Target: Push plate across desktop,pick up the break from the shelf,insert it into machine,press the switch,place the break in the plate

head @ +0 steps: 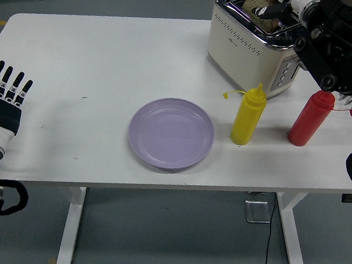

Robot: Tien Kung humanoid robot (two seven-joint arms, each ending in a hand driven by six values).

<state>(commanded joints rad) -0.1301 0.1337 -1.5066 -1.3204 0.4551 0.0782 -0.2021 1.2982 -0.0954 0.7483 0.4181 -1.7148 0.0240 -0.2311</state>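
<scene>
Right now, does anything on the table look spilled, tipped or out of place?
Nothing stands out. The purple plate sits flat and empty, the yellow bottle and red bottle stand upright, and the bread sits partly in the toaster slot under the right hand.

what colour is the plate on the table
Pale lilac purple. The plate shows plainly in the head view, just left of the yellow bottle.

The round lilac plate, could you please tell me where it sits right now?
In the head view, the round lilac plate lies flat near the table's front edge, about mid-table, just left of the yellow squeeze bottle and in front of the cream toaster.
</scene>
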